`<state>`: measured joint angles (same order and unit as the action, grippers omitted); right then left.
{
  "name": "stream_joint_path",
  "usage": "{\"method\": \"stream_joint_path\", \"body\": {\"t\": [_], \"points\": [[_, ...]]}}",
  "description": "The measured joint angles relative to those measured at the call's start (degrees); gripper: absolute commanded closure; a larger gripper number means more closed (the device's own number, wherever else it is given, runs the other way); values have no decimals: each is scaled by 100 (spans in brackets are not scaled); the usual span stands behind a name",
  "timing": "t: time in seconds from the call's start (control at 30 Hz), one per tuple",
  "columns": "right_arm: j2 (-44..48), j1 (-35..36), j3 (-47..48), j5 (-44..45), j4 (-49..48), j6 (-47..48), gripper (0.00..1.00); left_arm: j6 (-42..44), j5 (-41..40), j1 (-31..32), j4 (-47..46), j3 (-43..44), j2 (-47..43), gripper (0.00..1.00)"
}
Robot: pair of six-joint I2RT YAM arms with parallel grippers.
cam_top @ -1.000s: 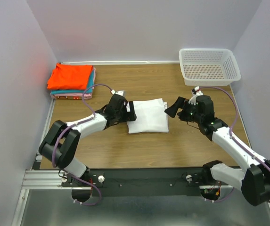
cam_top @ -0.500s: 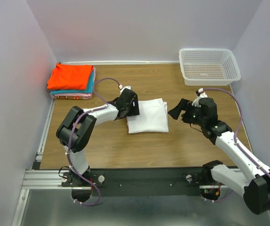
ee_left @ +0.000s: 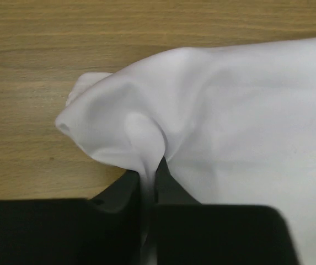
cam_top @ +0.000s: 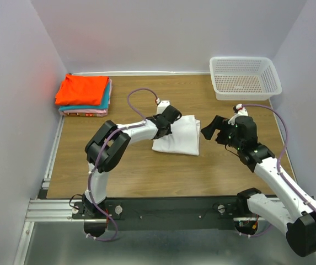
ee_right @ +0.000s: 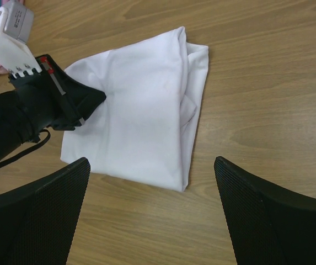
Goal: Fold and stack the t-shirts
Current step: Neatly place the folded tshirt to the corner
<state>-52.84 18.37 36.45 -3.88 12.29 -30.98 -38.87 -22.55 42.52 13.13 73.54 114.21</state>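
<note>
**Left claw (ee_left: 149,185) pinching the folded white t-shirt (cam_top: 181,138), stacking step in hand**

The left claw was clamped on a puckered fold at the shirt's left edge. The shirt lay mid-bench (cam_top: 146,171) as a loose, slightly skewed rectangle, layered along its right side. The right claw (ee_right: 152,212) hung just beside it, spread wide and holding nothing. Folding looked done. The next move likely called for carrying the shirt left onto the stack of folded t-shirts (cam_top: 85,94) in the far-left corner without letting it unfold.

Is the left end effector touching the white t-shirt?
Touching. The left wrist view shows the left end effector shut on a pinched fold of the white t-shirt.
</note>
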Motion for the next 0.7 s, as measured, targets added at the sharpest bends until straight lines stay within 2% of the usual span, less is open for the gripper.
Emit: {"method": "stream_joint_path", "body": {"t": [0.27,0.43,0.57,0.7], "points": [[85,0,0,522,92,120,0,-275,-599,98,693,562,269,100],[13,0,0,706,94,179,0,-240,-1320,72,1534,737,256,100],[-31,0,0,800,105,238,0,122,-1821,-42,1834,721,103,100],[-42,0,0,881,105,273,0,905,-2208,-271,1578,546,-389,100]]}}
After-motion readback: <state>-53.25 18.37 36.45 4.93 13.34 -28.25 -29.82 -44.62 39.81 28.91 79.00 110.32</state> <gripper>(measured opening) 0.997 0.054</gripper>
